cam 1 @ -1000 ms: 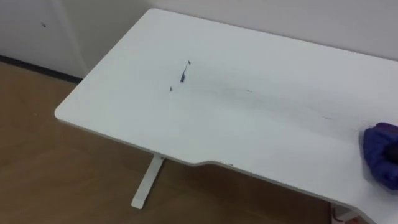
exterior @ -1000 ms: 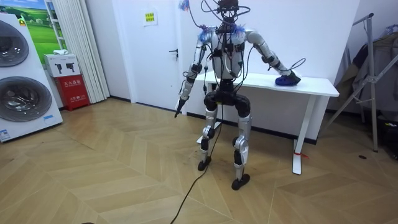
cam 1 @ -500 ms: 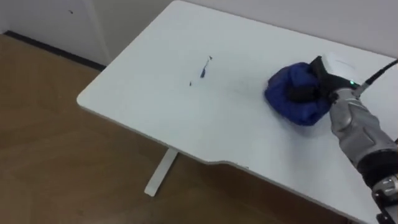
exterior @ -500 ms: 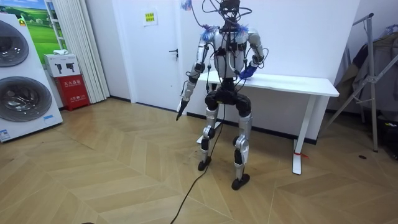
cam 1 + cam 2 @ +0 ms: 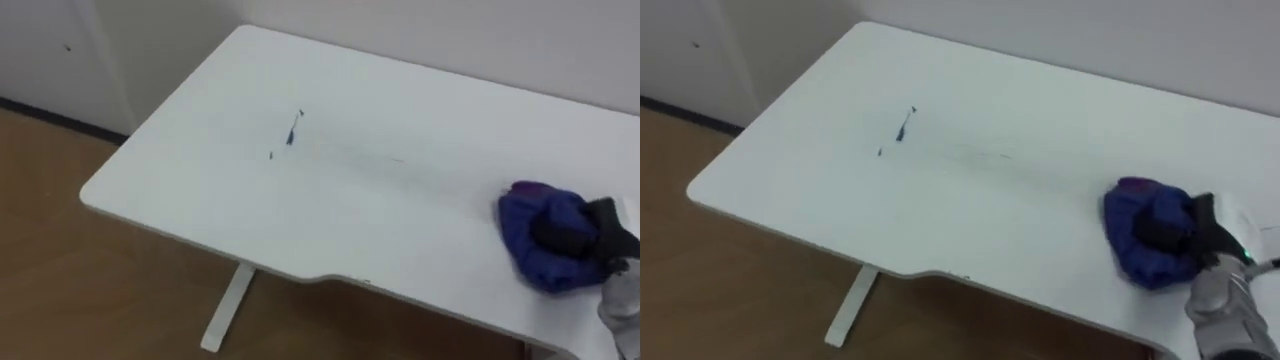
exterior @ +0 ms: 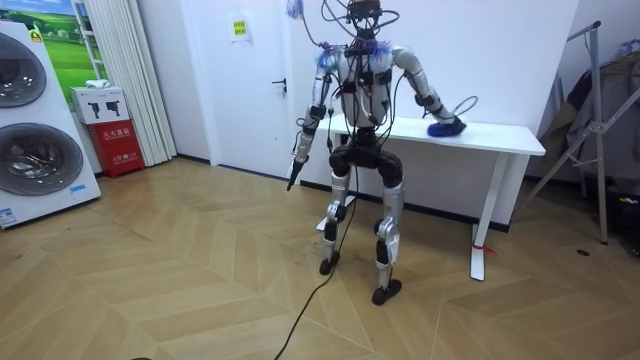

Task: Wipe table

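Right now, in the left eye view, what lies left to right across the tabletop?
Bare left corner of the white table → dark marks → blue cloth → right hand, its fingers curled on the cloth's right side.

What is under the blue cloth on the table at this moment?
The blue cloth lies on the white table, bunched in the right hand, whose dark fingers curl into it. The tabletop beneath is covered, so any marks there cannot be seen.
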Controlling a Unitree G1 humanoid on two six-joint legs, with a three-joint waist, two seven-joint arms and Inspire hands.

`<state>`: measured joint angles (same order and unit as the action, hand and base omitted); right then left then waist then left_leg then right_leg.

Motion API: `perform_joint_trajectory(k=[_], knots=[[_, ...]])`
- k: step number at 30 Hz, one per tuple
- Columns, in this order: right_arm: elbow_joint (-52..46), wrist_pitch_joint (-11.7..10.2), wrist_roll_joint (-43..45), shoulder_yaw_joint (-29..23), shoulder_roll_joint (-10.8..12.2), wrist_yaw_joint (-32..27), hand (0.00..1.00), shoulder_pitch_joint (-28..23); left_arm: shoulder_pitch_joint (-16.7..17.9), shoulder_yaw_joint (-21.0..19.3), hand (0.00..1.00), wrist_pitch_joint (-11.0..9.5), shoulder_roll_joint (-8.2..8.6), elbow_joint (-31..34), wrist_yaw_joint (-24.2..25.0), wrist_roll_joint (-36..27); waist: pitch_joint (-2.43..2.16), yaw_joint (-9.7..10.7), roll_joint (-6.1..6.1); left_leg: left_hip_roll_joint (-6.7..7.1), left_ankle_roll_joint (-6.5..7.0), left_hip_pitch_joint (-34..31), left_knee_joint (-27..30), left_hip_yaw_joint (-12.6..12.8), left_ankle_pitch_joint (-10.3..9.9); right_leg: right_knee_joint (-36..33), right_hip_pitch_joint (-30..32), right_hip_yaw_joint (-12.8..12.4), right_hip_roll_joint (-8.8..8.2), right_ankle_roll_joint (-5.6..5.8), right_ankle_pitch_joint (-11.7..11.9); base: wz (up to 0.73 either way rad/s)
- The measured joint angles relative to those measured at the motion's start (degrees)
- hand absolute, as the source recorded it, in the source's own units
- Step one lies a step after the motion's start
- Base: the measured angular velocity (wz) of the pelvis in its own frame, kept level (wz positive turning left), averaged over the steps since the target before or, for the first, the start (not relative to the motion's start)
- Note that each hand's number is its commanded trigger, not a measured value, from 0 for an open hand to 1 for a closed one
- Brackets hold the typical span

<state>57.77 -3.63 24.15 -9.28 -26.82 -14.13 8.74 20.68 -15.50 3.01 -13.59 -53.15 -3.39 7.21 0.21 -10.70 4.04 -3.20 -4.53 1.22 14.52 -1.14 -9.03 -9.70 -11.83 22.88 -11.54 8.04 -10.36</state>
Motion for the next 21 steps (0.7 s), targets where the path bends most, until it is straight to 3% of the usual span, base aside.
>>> perform_joint_trajectory(k=[2,3,4,5,7,8,9,10,11,12,13,14,15,17,19,20,21], knots=[[-0.2,0.01,-0.55,-2.03,-0.47,-0.82,1.0,-2.13,0.1,0.05,0.0,0.08,0.0,0.1,-0.02,0.0,-0.17,0.95,-0.71,-0.22,0.3,-0.95,3.9,0.17,-1.92,-1.58,0.12,0.35,-0.57,0.2,-0.92,-0.15],[-0.37,0.47,-1.34,-2.14,-0.54,-1.67,1.0,-2.28,0.08,0.13,0.0,0.28,0.0,0.1,-0.11,-0.01,-0.24,0.73,-1.12,-0.5,0.64,-1.43,6.06,1.23,-3.13,-3.78,1.23,-0.64,-1.2,0.23,-1.51,-0.48],[-0.46,1.21,-1.33,-1.52,-0.43,-2.69,1.0,-1.46,-0.53,0.27,0.0,0.3,-0.02,0.09,-0.61,0.01,-0.02,0.19,-1.31,-0.91,1.04,-2.26,7.66,2.82,-4.28,-5.86,3.02,-2.32,-1.62,0.27,-1.73,-0.58],[-0.45,1.77,-1.31,-1.02,-0.3,-3.25,1.0,-0.52,-0.99,0.61,0.0,0.3,-0.04,0.1,-1.17,0.03,-0.05,-0.18,-1.74,-1.2,1.23,-2.81,8.76,3.53,-4.87,-6.74,3.92,-2.38,-1.88,0.35,-1.55,-0.77],[-0.57,5.26,1.59,3.01,0.88,-4.92,1.0,4.58,-3.59,2.17,0.0,0.02,-0.11,-0.07,-2.76,0.03,-0.27,-3.57,-2.61,-3.13,1.99,-5.06,11.07,8.29,-6.27,-9.61,8.84,-1.9,-2.7,0.15,0.9,-1.09],[-0.65,5.94,3.35,4.73,1.7,-5.13,1.0,6.28,-4.44,2.28,0.0,-0.28,-0.1,-0.19,-3.08,0.06,-0.45,-4.62,-3.07,-3.87,2.18,-5.71,11.19,9.65,-6.42,-10.07,9.97,-1.51,-2.8,-0.05,1.69,-1.28],[-1.16,7.32,7.73,8.7,3.85,-5.33,1.0,10.12,-6.58,2.7,0.0,-0.82,-0.22,-1.07,-3.99,0.31,-0.24,-6.71,-3.08,-6.27,2.42,-6.7,11.18,12.32,-6.36,-12.98,12.88,1.0,-3.19,-1.46,2.48,-1.12],[-1.87,8.09,10.69,13.38,6.01,-4.75,1.0,13.71,-9.48,3.39,0.0,-1.66,-0.52,-3.28,-4.57,0.55,-0.16,-8.7,-2.83,-7.8,1.97,-6.87,11.16,13.91,-5.92,-20.29,14.75,3.1,-4.58,-2.7,1.36,-0.93],[-2.75,8.54,12.08,16.22,7.41,-4.26,1.0,15.52,-10.99,4.07,0.0,-2.08,-0.73,-3.91,-4.83,0.54,-0.21,-9.64,-2.42,-8.25,1.6,-7.01,11.15,14.23,-5.67,-23.43,14.92,3.29,-5.36,-2.87,0.87,-0.64],[-2.83,8.23,14.56,21.57,10.38,-3.49,1.0,20.4,-13.46,5.55,0.0,-2.99,-1.26,-4.76,-4.87,0.4,-0.04,-11.91,-1.1,-8.59,1.03,-7.66,11.16,15.02,-5.32,-26.77,14.83,3.42,-8.0,-2.38,0.02,-0.41],[-2.78,6.21,15.5,23.55,12.74,-3.08,1.0,25.29,-16.39,6.77,0.0,-4.36,-1.26,-6.08,-4.86,-0.33,0.31,-13.64,0.19,-9.33,0.12,-9.05,11.68,14.88,-4.75,-26.8,14.75,2.96,-10.09,-2.02,-0.65,-0.39],[-2.93,4.92,15.67,24.54,13.03,-3.04,1.0,27.52,-17.71,7.38,0.0,-5.24,-1.2,-6.78,-4.73,-0.33,0.59,-15.1,0.48,-9.84,-0.42,-10.05,11.9,14.48,-4.45,-26.16,14.87,2.16,-10.76,-1.8,-1.22,-0.08],[-3.37,3.06,15.62,25.37,13.03,-3.08,1.0,30.92,-18.93,8.03,0.0,-6.13,-1.21,-7.07,-4.35,-0.14,0.67,-16.66,0.56,-11.23,-1.8,-12.55,12.1,11.87,-3.62,-22.89,14.79,0.84,-11.08,-1.89,-1.72,0.37],[-4.06,2.41,15.16,25.24,12.44,-3.67,1.0,33.33,-18.84,8.3,0.0,-5.87,-2.09,-7.11,-4.29,-0.34,0.42,-16.22,0.88,-13.18,-4.13,-15.59,11.8,6.85,-1.95,-16.45,14.13,0.92,-11.48,-1.57,-0.94,0.77],[-2.49,2.27,11.84,23.92,9.38,-3.64,1.0,32.16,-17.84,8.94,0.0,-4.26,-4.25,-7.34,-3.79,-0.36,0.43,-15.2,1.38,-15.45,-7.54,-16.84,11.22,1.27,-0.09,-9.25,12.23,1.59,-11.22,-1.71,3.83,1.06],[-1.32,2.3,11.69,23.18,8.67,-3.37,1.0,31.49,-17.35,8.86,0.0,-4.09,-4.82,-7.52,-3.74,-0.2,0.46,-14.58,1.54,-15.63,-8.32,-16.95,11.13,-0.13,0.21,-9.29,12.14,1.64,-11.15,-1.52,4.91,1.07],[0.18,2.15,11.69,21.91,6.67,-2.92,1.0,28.81,-16.16,8.02,0.0,-3.81,-5.82,-7.55,-3.41,-0.31,0.46,-14.14,2.0,-16.74,-9.3,-16.74,11.11,-1.35,0.79,-12.63,12.36,1.9,-10.77,2.31,2.59,0.75]])
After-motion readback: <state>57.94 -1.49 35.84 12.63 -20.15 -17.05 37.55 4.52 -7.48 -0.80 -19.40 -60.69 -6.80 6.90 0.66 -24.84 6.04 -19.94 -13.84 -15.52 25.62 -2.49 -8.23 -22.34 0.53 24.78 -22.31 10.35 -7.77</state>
